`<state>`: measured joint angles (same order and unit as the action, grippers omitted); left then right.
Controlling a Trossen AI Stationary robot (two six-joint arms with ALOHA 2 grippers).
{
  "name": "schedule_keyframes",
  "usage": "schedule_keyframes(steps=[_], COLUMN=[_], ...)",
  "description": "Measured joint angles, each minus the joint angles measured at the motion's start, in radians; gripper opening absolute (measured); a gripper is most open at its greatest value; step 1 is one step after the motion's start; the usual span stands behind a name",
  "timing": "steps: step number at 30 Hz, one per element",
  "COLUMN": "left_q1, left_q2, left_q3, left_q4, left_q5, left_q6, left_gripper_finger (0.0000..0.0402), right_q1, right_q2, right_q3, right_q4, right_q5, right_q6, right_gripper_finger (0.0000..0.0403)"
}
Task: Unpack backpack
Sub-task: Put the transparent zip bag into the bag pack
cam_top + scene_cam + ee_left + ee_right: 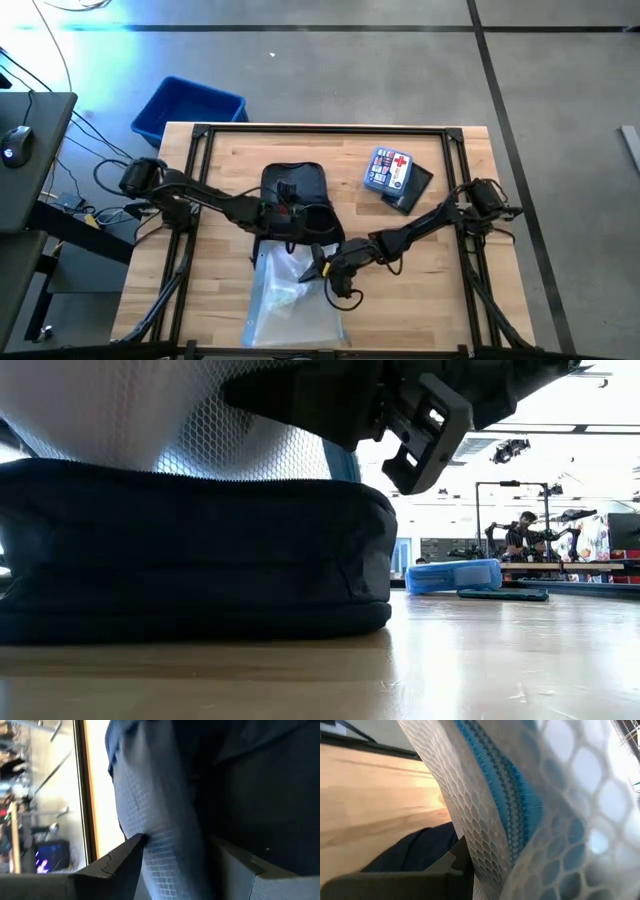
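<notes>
The dark navy backpack (296,190) lies in the middle of the table, and it fills the left of the low view (190,550). A white mesh pouch (290,295) with something blue inside reaches from the backpack toward the table's near edge. In the low view the pouch (200,420) rises above the backpack. My right gripper (322,266) is shut on the pouch at its right side. My left gripper (296,222) hangs open over the backpack's near part. In the left wrist view its fingers stand on either side of the pouch's mesh (165,820). My right gripper pinches the mesh pouch's wall (485,855) between its two fingers, of which one finger (455,862) shows beside the mesh. It comes nearly level from the table's right side. The pouch is held up over the backpack's near part. My left gripper has one fingertip (137,842) right against the mesh; whether it touches, I cannot tell.
A blue first-aid kit (390,170) with a red cross lies on a dark flat item (415,188) at the far right of the table. A blue plastic bin (187,108) stands on the floor beyond the far left corner. Bare wood lies to the left and right of the backpack.
</notes>
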<state>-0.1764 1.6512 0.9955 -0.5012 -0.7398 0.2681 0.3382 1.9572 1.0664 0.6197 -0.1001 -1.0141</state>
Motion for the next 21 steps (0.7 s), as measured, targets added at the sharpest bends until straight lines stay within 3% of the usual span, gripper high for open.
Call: schedule_keyframes(steps=[4,9,10,21], left_q1=[0.006,-0.003,-0.010,-0.107], left_q2=[0.046,0.058,0.055,0.044], left_q3=[-0.001,0.001,0.006,0.114], left_q4=[0.016,0.032,0.031,0.027], left_q5=[-0.026,-0.002,-0.003,-0.003], left_q6=[-0.003,-0.005,-0.004,0.055], left_gripper_finger=[0.0170,0.0028,0.0016,0.0000], right_q1=[0.000,-0.005,-0.008,-0.016], right_q2=[0.000,0.000,0.000,0.000], right_q3=[0.000,0.000,0.000,0.000], right_q4=[0.017,0.035,0.035,0.013], right_q5=[0.002,-0.009,-0.009,-0.005], right_q6=[-0.052,-0.091,-0.090,-0.160], right_gripper_finger=[0.0081,0.0081,0.0081,0.0081])
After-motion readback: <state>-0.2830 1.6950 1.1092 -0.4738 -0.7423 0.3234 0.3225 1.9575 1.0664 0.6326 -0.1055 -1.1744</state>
